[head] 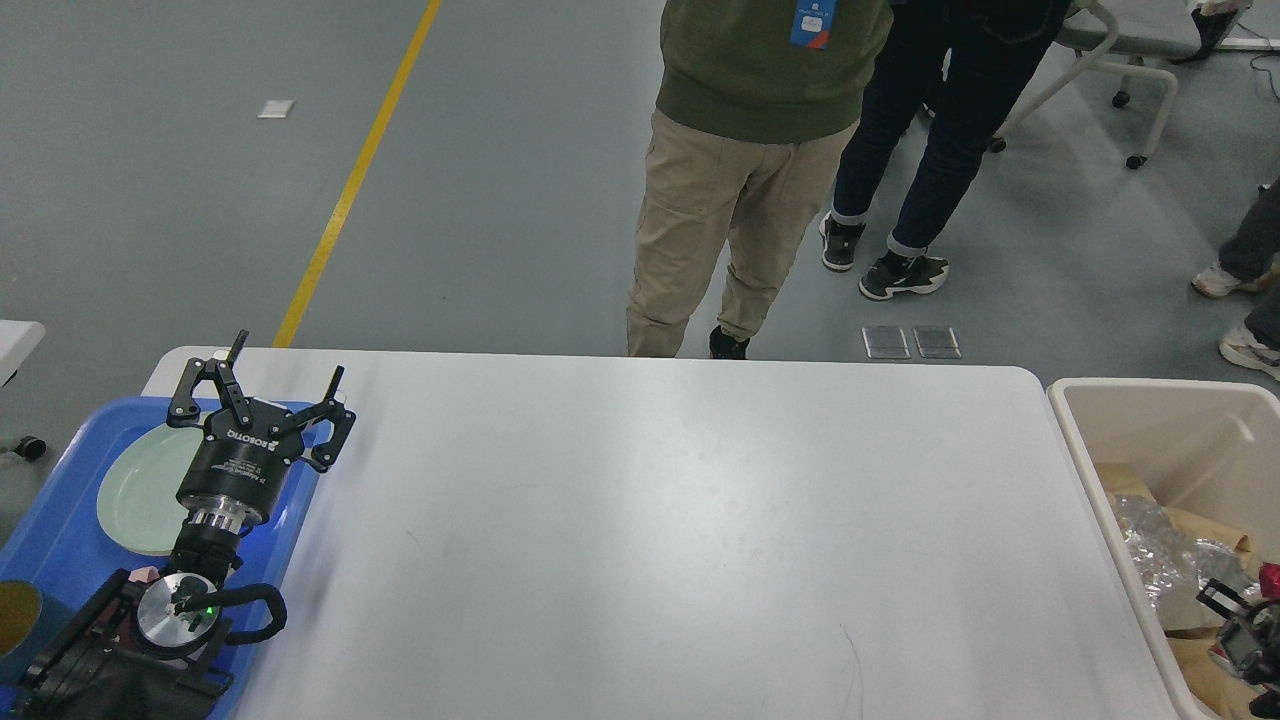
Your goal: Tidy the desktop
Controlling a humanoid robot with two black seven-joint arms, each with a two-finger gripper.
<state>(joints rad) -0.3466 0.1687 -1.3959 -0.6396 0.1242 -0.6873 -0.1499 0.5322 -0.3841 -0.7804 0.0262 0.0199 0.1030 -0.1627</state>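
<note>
Two containers flank desktop [650, 530], blue tray [60, 520] holding plate [140, 490], bin [1150, 420] holding foil [1160, 560], left gripper [285, 385] spread.

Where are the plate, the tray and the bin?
plate [140, 490]: head view, on its pale green face, left of the end effector.
tray [60, 545]: head view, on bare blue floor near the plate.
bin [1160, 425]: head view, on its bare beige inner back wall.

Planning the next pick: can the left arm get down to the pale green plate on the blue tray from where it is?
Probably yes. The left gripper is open well above the plate's height, nothing lies on the plate, and only the arm's own wrist overlaps its edge.
</note>
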